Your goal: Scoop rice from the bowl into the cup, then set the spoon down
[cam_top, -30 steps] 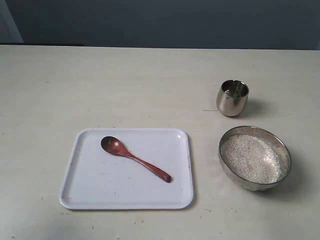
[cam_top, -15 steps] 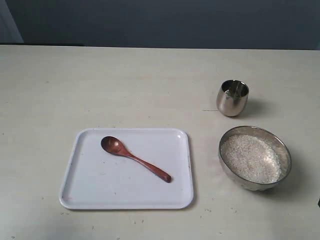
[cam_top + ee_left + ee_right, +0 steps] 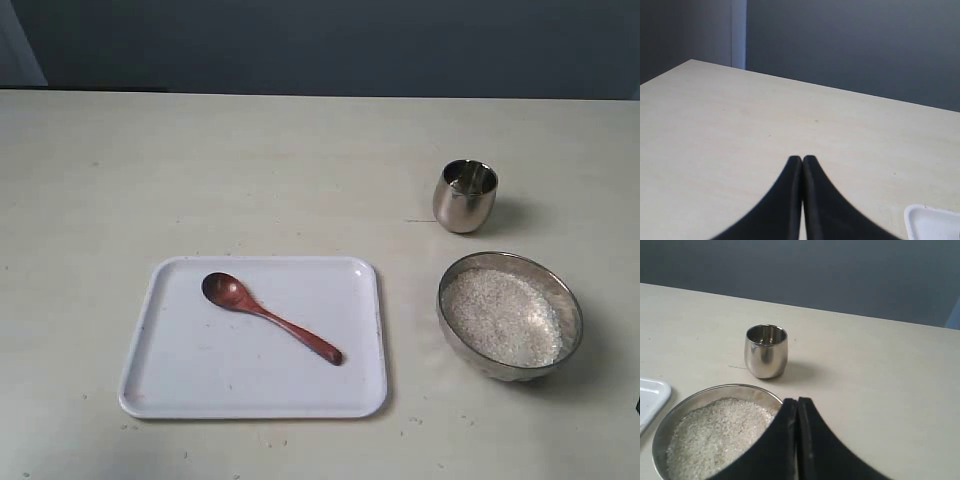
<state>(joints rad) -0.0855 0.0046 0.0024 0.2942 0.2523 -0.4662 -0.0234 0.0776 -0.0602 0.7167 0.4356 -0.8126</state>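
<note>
The dark wooden spoon [image 3: 268, 317] lies on a white tray [image 3: 160, 385] at the lower left of the exterior view, its oval bowl toward the far left. The steel bowl [image 3: 455, 336] holds white rice [image 3: 500, 316] at the lower right. Behind it stands the small steel cup [image 3: 465, 196]. Neither arm shows in the exterior view. My right gripper [image 3: 797, 400] is shut with nothing in it, hovering by the bowl [image 3: 700, 396] with its rice [image 3: 715, 435], the cup [image 3: 766, 351] farther off. My left gripper [image 3: 802, 158] is shut and empty over bare table.
A pale table [image 3: 250, 170] spreads around everything, with a dark wall behind its far edge. A corner of the tray [image 3: 935, 225] shows in the left wrist view, and another corner of the tray [image 3: 650, 392] in the right wrist view.
</note>
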